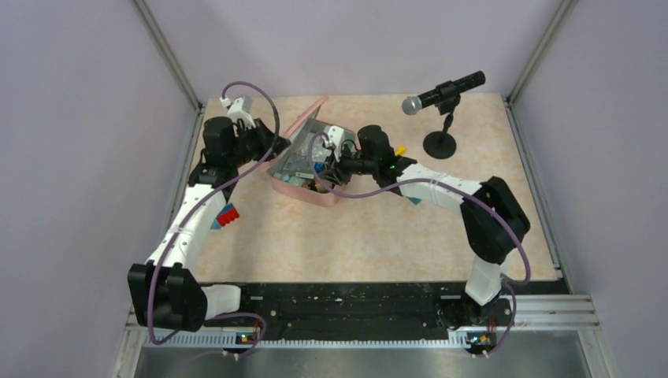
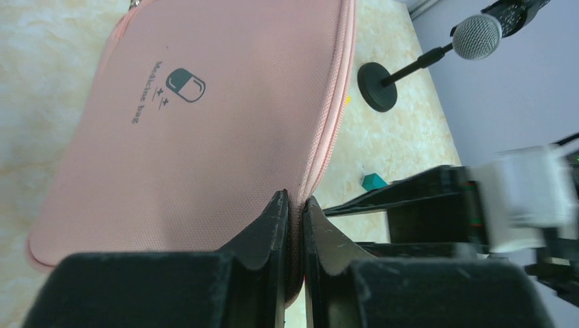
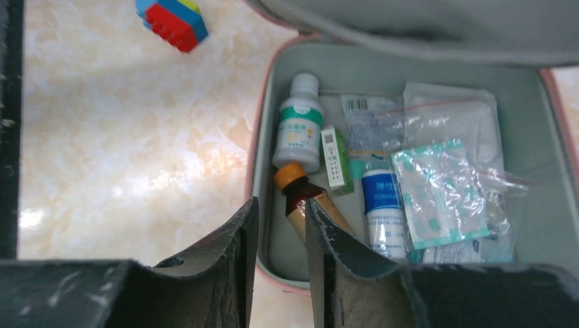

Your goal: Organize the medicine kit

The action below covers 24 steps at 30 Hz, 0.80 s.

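pink medicine kit [image 3: 265, 123]: 1 white bottle [image 3: 299, 126], 1 amber bottle [image 3: 307, 201] (1 green box [image 3: 337, 158])

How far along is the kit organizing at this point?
Done: the medicine kit is open, and a white bottle, amber bottle, small box and clear zip bags lie inside. In hand: the left gripper pinches the lid, holding it up, while the right gripper hovers empty, jaws slightly apart, over the near rim. Remaining: closing the case; a red-and-blue block lies outside it, though whether it belongs inside is unclear.

beige marbled table [image 1: 378, 236]; on it: pink medicine kit [image 1: 300, 191], mic stand [image 1: 439, 144], red-blue block [image 1: 227, 216], teal piece [image 2: 373, 182].
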Tool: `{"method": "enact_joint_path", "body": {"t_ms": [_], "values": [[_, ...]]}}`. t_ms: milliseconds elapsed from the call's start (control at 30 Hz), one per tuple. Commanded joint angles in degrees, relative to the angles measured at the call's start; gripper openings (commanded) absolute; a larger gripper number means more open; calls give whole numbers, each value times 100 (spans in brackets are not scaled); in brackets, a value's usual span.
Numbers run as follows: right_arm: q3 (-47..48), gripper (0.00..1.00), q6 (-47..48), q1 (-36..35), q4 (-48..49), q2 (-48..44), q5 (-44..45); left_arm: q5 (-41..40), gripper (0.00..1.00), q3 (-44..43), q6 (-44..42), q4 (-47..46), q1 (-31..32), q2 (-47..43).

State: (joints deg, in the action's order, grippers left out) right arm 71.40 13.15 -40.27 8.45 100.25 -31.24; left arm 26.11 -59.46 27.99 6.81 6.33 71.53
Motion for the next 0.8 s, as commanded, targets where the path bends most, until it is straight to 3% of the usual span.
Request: {"method": "enact_joint_path", "body": {"t_ms": [0,367,767], "values": [[451,30,490,-10,636,633,-79,377,0,-316,-24,547,-315,31],[1737,26,1877,-69,-411,1939,-239,983,0,-444,182,426,-598,135],[2517,35,2257,-120,-1495,2608,-504,830,0,-429,251,378,-846,192]]}}
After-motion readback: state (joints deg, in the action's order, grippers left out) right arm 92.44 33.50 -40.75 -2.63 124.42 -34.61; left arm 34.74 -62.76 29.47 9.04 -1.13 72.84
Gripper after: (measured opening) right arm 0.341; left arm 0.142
